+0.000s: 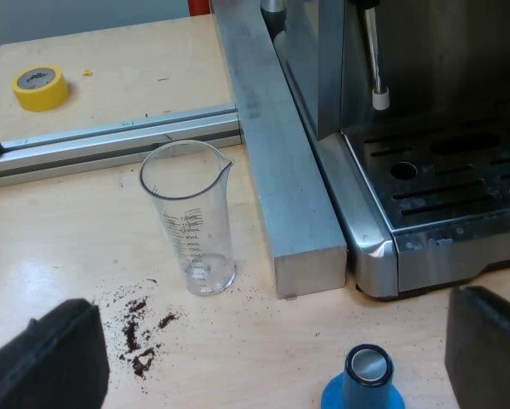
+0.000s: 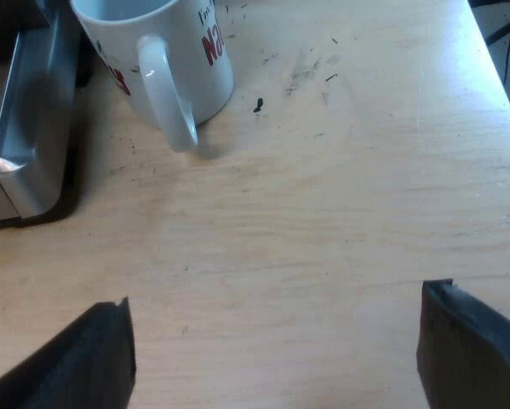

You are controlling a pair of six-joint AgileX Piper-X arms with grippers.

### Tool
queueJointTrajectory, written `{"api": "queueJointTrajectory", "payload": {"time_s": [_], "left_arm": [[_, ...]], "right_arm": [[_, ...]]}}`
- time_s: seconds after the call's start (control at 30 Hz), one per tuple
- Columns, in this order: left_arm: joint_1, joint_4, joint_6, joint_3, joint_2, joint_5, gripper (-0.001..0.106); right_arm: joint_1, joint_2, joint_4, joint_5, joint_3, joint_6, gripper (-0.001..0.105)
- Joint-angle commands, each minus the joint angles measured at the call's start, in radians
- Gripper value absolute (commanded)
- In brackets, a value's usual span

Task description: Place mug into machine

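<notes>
While both arms are hovering over the wooden table (image 2: 323,213), neither gripper is holding anything; the left gripper (image 1: 276,307) is standing released, its black fingers (image 1: 46,358) spread wide apart with a blue tamper standing on the tabletop between them; the right gripper (image 2: 278,294) is likewise standing wide open over bare wood.

Left wrist view: the espresso machine (image 1: 382,247) is showing its front; its slotted drip tray (image 1: 442,179) is lying bare, with the steam wand (image 1: 374,60) hanging above it; a clear measuring glass (image 1: 191,221) is standing upright on the table, near an aluminium rail (image 1: 280,162) that is lying just beside the machine's base; a blue tamper (image 1: 361,379) is standing on the table between the fingers; loose coffee grounds (image 1: 140,336) are lying scattered near the glass; a yellow tape roll (image 1: 40,88) is lying well apart, beyond a second rail.

Right wrist view: the mug (image 2: 161,51), white with red lettering, is standing upright on the table, just beside a steel base corner (image 2: 29,128) of the machine and not on the tray; its handle (image 2: 165,94) is pointing toward the right gripper; the gripper is staying well apart from the mug; whether mug and machine are touching, I cannot tell.
</notes>
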Motion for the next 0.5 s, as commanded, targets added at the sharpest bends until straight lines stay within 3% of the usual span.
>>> {"api": "queueJointTrajectory", "payload": {"time_s": [0.03, 0.37, 0.5], "left_arm": [[0.002, -0.016, -0.014, 0.000, -0.138, 0.003, 0.081], [0.002, -0.016, -0.014, 0.000, -0.138, 0.003, 0.081], [0.000, -0.036, -0.014, 0.000, -0.138, 0.045, 0.081]], "right_arm": [[0.000, -0.047, -0.005, -0.003, -0.008, -0.010, 0.070], [0.000, -0.047, -0.008, -0.003, -0.008, -0.010, 0.070], [0.000, -0.045, -0.008, -0.007, -0.008, -0.005, 0.070]]}}
